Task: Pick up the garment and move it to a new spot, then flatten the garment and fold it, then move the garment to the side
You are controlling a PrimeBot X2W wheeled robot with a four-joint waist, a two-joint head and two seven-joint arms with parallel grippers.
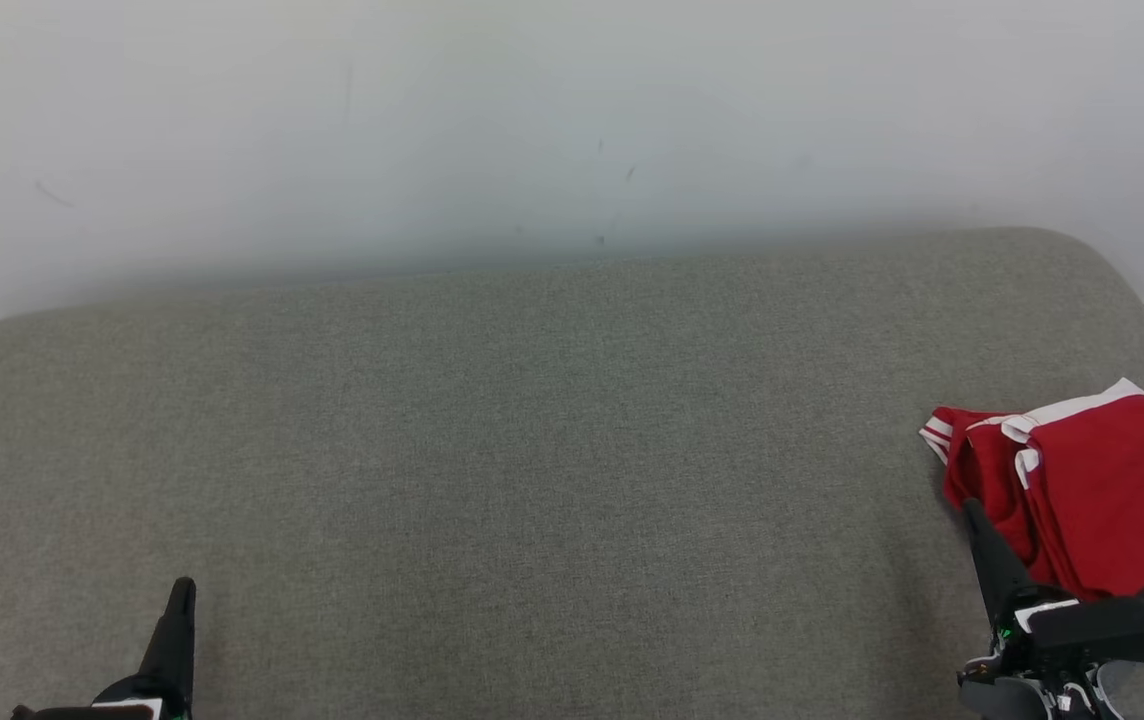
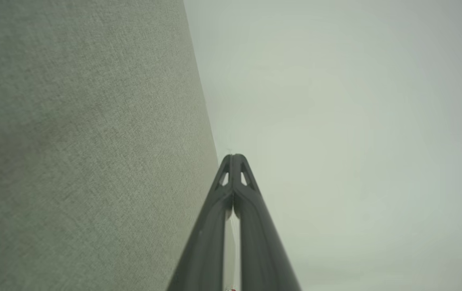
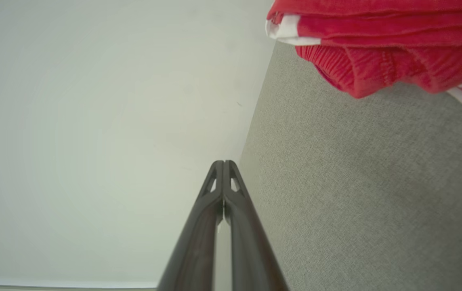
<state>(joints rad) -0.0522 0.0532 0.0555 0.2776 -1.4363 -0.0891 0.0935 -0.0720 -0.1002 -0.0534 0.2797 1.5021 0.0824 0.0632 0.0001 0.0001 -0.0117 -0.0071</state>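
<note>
Head view, left to right: left gripper (image 1: 183,592) sat low at the left edge over the wide grey woven-fabric padded surface (image 1: 532,450), its two dark fingers pressed together with nothing between them. Left wrist view confirmed the tips touching, pointed along the line where the surface met the plain white wall (image 1: 532,120). Far right: red soft-cloth garment with white striped trim (image 1: 1102,495) lay in a folded stack near the right-hand rounded corner of the surface, with a white band along its far edge and hems bunched at its left end. Right gripper (image 1: 974,508) was just beside the garment's left edge, fingers closed together and empty. Right wrist view showed the tips clear of the cloth, with the folds off to the upper right. Judged: light, limp, not fragile; layers likely to slide apart and the fold to sag if lifted by one ply. Best hold looked like a pinch through all layers at the thick folded left edge, or both grippers at opposite ends to keep it flat. Fold and side placement looked done.
</note>
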